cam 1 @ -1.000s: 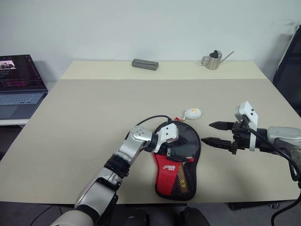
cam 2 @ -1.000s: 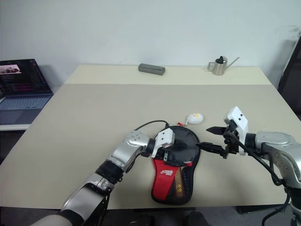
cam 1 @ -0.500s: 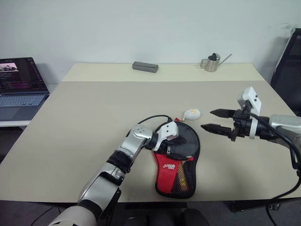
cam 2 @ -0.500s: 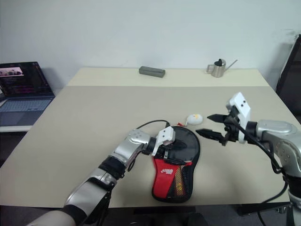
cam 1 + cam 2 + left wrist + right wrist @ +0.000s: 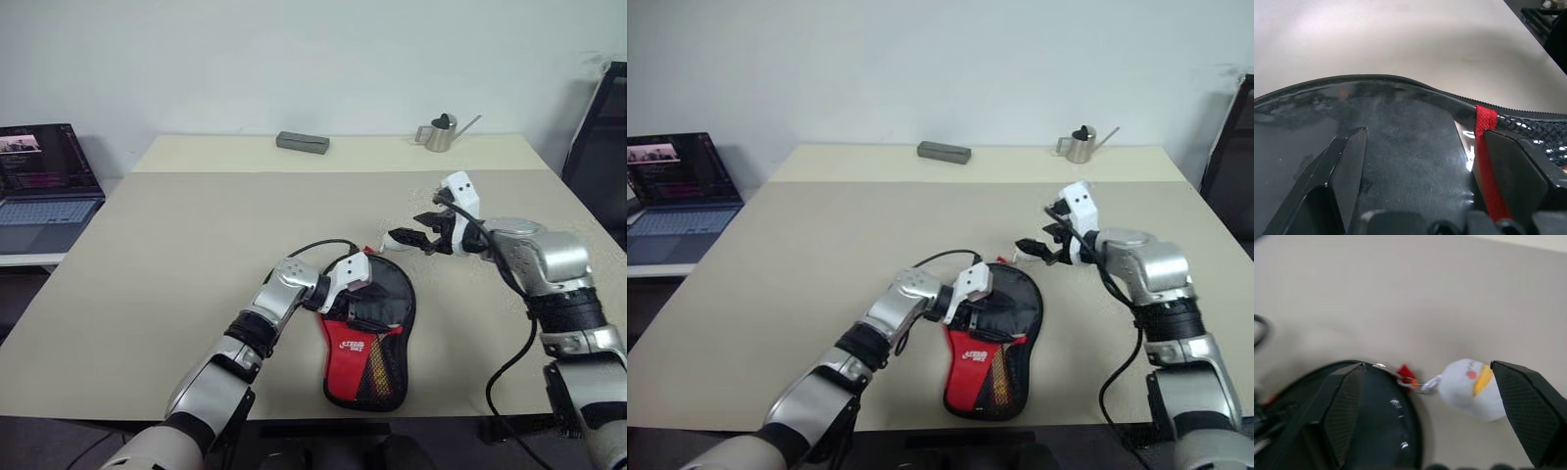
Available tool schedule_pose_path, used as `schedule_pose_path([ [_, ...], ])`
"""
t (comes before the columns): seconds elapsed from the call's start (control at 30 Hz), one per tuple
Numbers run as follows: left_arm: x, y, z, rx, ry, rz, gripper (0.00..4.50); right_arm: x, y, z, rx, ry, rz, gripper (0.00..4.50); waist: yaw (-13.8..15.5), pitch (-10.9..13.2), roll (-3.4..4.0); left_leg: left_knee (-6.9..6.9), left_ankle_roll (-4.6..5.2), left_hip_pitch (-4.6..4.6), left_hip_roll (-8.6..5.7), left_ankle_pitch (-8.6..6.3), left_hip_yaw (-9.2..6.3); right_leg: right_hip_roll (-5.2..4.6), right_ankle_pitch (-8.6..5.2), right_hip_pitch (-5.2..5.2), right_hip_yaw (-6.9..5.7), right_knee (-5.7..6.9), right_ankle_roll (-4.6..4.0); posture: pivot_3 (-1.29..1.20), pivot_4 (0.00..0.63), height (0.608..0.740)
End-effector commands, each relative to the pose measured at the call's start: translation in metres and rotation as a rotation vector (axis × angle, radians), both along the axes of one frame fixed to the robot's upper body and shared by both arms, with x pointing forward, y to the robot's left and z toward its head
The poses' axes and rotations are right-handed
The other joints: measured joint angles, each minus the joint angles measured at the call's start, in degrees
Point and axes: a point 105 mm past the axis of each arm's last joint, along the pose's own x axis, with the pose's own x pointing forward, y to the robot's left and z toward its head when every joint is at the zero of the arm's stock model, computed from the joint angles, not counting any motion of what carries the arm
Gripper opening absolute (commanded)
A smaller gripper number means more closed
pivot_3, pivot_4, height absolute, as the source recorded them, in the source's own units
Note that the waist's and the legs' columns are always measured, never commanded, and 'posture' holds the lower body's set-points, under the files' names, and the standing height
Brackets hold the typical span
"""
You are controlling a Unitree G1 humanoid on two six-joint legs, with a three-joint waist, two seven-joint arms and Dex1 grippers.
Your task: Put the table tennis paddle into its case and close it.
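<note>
The case (image 5: 364, 338), black fabric with a red panel and a mesh pocket, lies flat near the table's front edge. My left gripper (image 5: 372, 305) is open, its fingers (image 5: 1347, 166) spread flat over the case's glossy round part (image 5: 1410, 132). My right gripper (image 5: 405, 229) is open just past the case's far rim. Between its fingers (image 5: 1342, 406) sits the white-and-yellow ball charm (image 5: 1469, 387), hanging off the zipper. The paddle is hidden; a yellowish patch shows through the mesh (image 5: 377, 367).
At the far edge of the beige table (image 5: 196, 225) stand a small metal watering can (image 5: 438, 133) and a grey block (image 5: 302, 142). An open laptop (image 5: 44, 186) sits on a side surface at the left. A black cable (image 5: 318, 246) arcs over my left wrist.
My right gripper has moved forward and to the left, from beside the case to the ball charm, still open. My left gripper has stayed on the case.
</note>
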Motion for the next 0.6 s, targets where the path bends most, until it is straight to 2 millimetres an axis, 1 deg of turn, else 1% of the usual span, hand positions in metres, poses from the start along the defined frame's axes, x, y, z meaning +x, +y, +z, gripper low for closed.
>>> schedule_pose_path([
  [0.03, -0.013, 0.019, -0.047, 0.149, 0.141, 0.045, 4.12, 0.021, 0.003, 0.016, 0.003, -0.081, -0.027, 4.5, -0.01, -0.02, 0.02, -0.01, 0.0, 0.02, -0.01, 0.0, 0.0, 0.0, 0.0, 0.0, 0.01, 0.01, 0.0, 0.0, 0.15, 0.74],
  [0.2, -0.015, 0.018, -0.048, 0.147, 0.143, 0.044, 4.12, 0.041, 0.009, 0.015, 0.103, -0.064, -0.1, 4.5, -0.05, -0.05, 0.08, -0.03, 0.0, 0.08, 0.0, 0.0, 0.0, 0.02, 0.01, 0.01, 0.04, 0.06, -0.01, 0.0, 0.15, 0.74],
  [0.27, -0.016, 0.016, -0.049, 0.144, 0.143, 0.043, 4.12, 0.047, 0.01, 0.01, 0.113, -0.049, -0.121, 4.5, -0.06, -0.05, 0.09, -0.03, 0.0, 0.08, 0.0, 0.0, 0.0, 0.02, 0.01, 0.01, 0.05, 0.06, -0.02, 0.0, 0.15, 0.74],
  [0.47, -0.019, 0.014, -0.05, 0.138, 0.147, 0.042, 4.12, 0.057, 0.009, -0.012, 0.052, -0.035, -0.192, 4.5, -0.08, -0.1, 0.15, -0.06, 0.0, 0.11, -0.01, 0.0, 0.01, 0.02, 0.01, 0.0, 0.13, 0.05, -0.02, 0.0, 0.15, 0.74],
  [0.53, -0.02, 0.014, -0.05, 0.138, 0.148, 0.043, 4.12, 0.058, 0.008, -0.016, 0.041, -0.038, -0.205, 4.5, -0.08, -0.1, 0.16, -0.06, 0.0, 0.11, -0.01, 0.0, 0.01, 0.02, 0.01, -0.01, 0.14, 0.05, -0.02, 0.0, 0.15, 0.74],
  [0.6, -0.021, 0.014, -0.05, 0.138, 0.15, 0.043, 4.12, 0.057, 0.006, -0.024, 0.02, -0.023, -0.215, 4.5, -0.09, -0.1, 0.17, -0.06, 0.0, 0.11, -0.01, 0.0, 0.02, 0.02, 0.01, -0.01, 0.16, 0.05, -0.02, 0.0, 0.15, 0.74],
])
